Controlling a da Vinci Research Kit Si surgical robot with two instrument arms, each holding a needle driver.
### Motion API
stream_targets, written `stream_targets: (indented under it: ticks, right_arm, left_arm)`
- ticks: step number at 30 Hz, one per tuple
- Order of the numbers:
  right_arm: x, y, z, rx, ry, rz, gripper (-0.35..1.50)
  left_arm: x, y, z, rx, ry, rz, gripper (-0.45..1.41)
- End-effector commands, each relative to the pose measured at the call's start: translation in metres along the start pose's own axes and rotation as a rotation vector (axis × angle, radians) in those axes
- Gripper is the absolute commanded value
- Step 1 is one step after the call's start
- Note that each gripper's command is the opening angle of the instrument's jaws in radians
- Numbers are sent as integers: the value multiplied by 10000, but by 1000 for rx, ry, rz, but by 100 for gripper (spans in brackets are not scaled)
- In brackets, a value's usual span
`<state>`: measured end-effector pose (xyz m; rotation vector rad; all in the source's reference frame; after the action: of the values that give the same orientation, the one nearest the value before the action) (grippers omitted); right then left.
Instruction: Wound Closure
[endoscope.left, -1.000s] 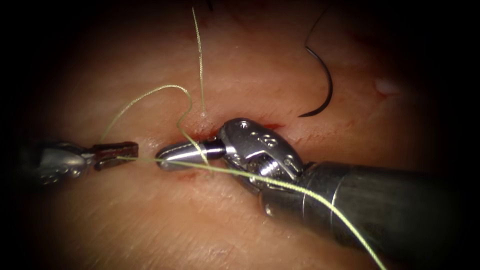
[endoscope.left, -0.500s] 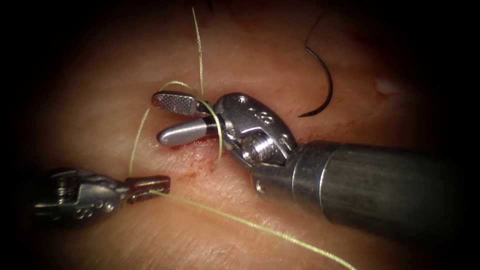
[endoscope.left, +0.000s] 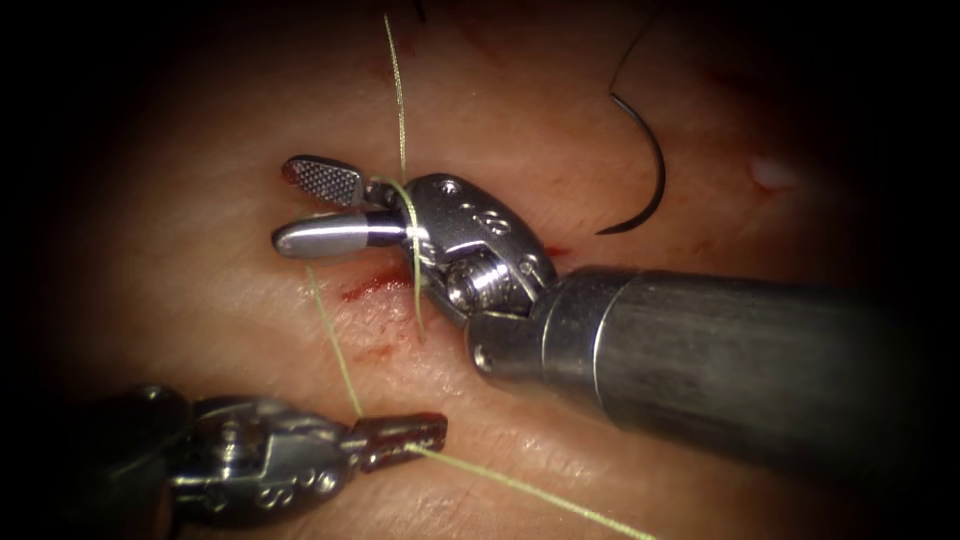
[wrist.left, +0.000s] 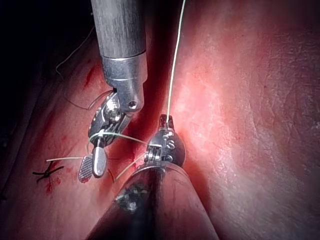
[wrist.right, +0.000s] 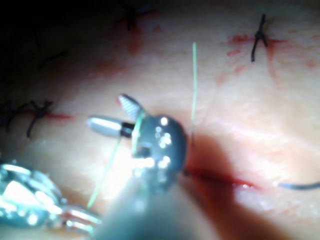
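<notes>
We see the right tool (endoscope.left: 305, 208) over the cut (endoscope.left: 375, 288) in the tissue (endoscope.left: 200, 240), its jaws spread and holding nothing; the pale green thread (endoscope.left: 412, 250) loops around its neck just behind the jaws. The left tool (endoscope.left: 425, 435) sits below the cut in the endoscope view, pressed together and pinching the thread, one strand running up toward the cut and another trailing off to the right. The curved needle (endoscope.left: 650, 165) lies free on the tissue, well to the right of the right tool's jaws, held by neither tool. Red fluid (endoscope.left: 365, 290) marks the cut beneath the right tool.
</notes>
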<state>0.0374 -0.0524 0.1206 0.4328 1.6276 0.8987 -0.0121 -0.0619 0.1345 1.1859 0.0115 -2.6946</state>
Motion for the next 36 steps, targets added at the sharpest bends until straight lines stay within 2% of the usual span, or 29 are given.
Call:
stream_targets:
  ticks: [1,3,5,11,15,19,23,26,27,29,36]
  right_arm:
    - [-2,9,9,-17,-12,-5,138]
    - [-4,12,8,-47,-42,-33,138]
    - [-13,15,6,-91,-127,-96,138]
    - [-33,19,4,-112,-226,-162,135]
    - [-37,22,3,-121,-267,-193,131]
    - [-42,20,1,-93,-315,-211,131]
    - [-52,12,-4,-18,-382,-206,131]
    - [-59,4,-8,35,-425,-203,131]
    - [-64,-3,-11,85,-449,-200,131]
    - [-65,-6,-12,102,-453,-200,131]
    - [-69,-23,-20,218,-485,-198,131]
  left_arm:
    - [8,-1,7,-5,5,6,-45]
    - [23,-3,4,-15,12,7,-45]
    - [44,-8,-5,-16,17,24,-45]
    - [70,-21,-24,4,24,46,-45]
    - [84,-29,-38,17,30,58,-45]
    - [98,-38,-54,22,29,74,-45]
    - [112,-52,-75,32,28,99,-45]
    - [116,-63,-87,45,25,112,-45]
    - [115,-72,-95,55,23,118,-45]
    - [114,-75,-97,56,20,116,-45]
    - [78,-94,-100,63,12,125,-45]
